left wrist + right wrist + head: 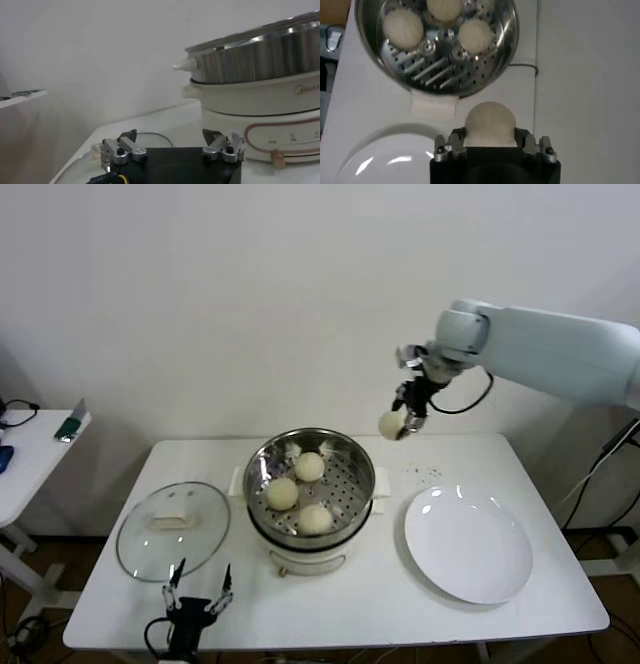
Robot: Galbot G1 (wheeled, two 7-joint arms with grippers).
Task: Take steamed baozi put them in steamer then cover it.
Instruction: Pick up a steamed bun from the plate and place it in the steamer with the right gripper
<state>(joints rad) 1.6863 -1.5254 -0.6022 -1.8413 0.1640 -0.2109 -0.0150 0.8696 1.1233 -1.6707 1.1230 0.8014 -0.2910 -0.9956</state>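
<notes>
The fourth small round cream-white steamed baozi (390, 423) hangs in the air behind and to the right of the round shiny stainless-steel steamer (353, 462), clenched in the right claw (403, 422); in the right wrist view the bun (489, 124) sits squeezed between the two jaws. Three more cream-white baozi (299, 491) already lie on the steamer's perforated floor, leaving a bare patch on the right side.

The bun looks soft and light, likely to dent under a hard squeeze and perhaps a little tacky, so a gentle hold across its widest part seems best, and a low release so it does not roll.

Outward from the steamer: the empty flat white plate (470, 544) lies to its right on the white tabletop (370, 609), the round glass lid with cream handle (172, 529) to its left. The raised steamer rim is the one thing the carried bun must clear. The left claw (198, 596) rests near the front tabletop edge, just beside the lid, its jaws spread and holding nothing.
</notes>
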